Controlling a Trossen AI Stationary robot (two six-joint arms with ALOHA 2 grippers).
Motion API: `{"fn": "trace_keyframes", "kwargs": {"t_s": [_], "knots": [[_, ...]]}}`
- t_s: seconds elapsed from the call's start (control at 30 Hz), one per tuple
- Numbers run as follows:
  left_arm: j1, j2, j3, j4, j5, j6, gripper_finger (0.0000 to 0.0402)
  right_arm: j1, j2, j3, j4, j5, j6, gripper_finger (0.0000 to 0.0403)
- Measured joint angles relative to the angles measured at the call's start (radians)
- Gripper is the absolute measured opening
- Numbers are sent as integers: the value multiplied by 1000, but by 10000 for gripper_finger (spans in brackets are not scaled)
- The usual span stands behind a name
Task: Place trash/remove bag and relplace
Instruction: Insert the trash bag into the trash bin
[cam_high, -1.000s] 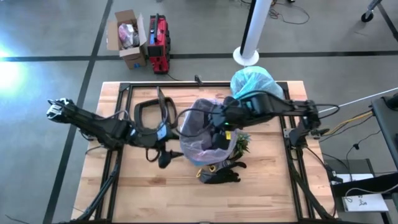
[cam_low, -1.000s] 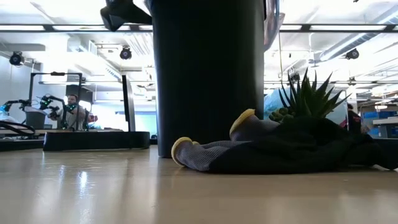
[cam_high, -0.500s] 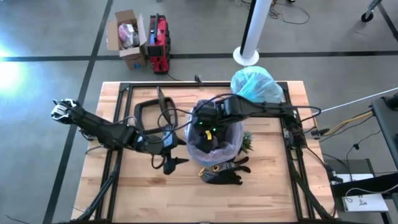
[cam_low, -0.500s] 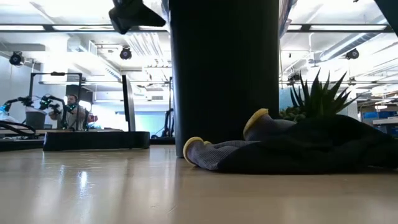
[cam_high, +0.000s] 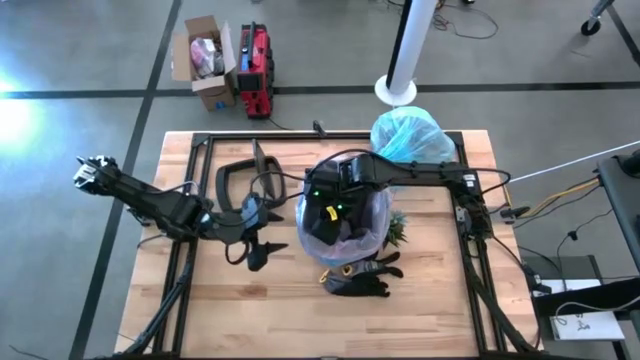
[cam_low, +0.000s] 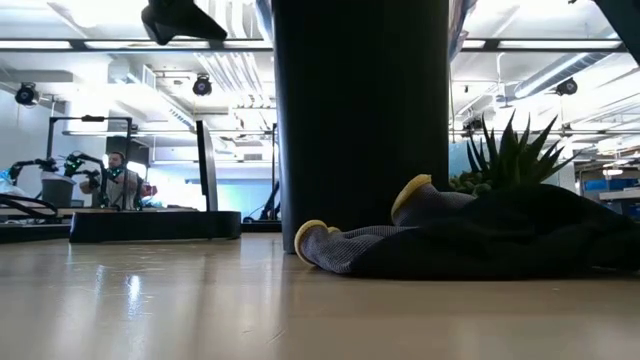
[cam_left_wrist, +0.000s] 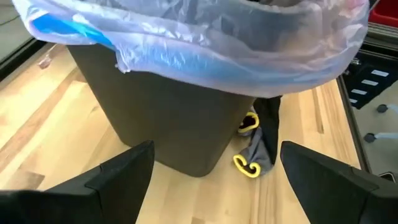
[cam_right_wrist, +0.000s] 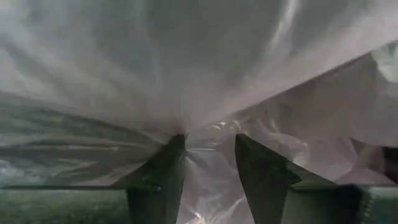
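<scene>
The black bin (cam_high: 345, 228) stands near the middle of the wooden counter (cam_high: 440, 300), lined with a thin translucent pinkish liner (cam_high: 372, 215) whose edge folds over the rim. The right gripper (cam_high: 335, 205) reaches down into the mouth of the bin from the far side. In the right wrist view its two fingers (cam_right_wrist: 161, 174) stand a little apart with the liner film (cam_right_wrist: 199, 93) around and beyond their tips; they are closing but not yet grasping it, not fully clenched.

The left gripper (cam_high: 262, 250) hovers just beside the bin on its left, above the counter, fingers (cam_left_wrist: 124, 171) spread wide and holding nothing. In the left wrist view the bin wall (cam_left_wrist: 168, 124) and the folded-over liner (cam_left_wrist: 199, 43) sit straight ahead between the two fingers, not touching them.

A tied-up teal-blue bag (cam_high: 408, 135) rests at the far edge of the counter, well apart from both grippers. A black-and-yellow glove (cam_high: 358, 278) lies on the counter touching the near side of the bin, with a small green plant (cam_high: 392, 228) just beside it. A black frame-like lid (cam_high: 238, 185) lies flat to the left of the bin.
</scene>
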Motion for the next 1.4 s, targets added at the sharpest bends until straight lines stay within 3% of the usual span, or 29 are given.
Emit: {"fn": "trace_keyframes", "kwargs": {"t_s": [0.43,0.67,1.03,1.4], "knots": [[-9,-23,-38,-5,-3,-24,333,-12,-137,-8,-71,-30,-4,69],[-9,-23,-38,-3,-3,-11,333,-22,-109,-36,-103,-46,-92,5],[-8,-23,-38,-4,-3,-32,333,-20,-17,-57,-54,-92,-126,1],[-9,-27,-38,-6,-5,-25,333,-9,-94,45,-102,-101,-93,0]]}}
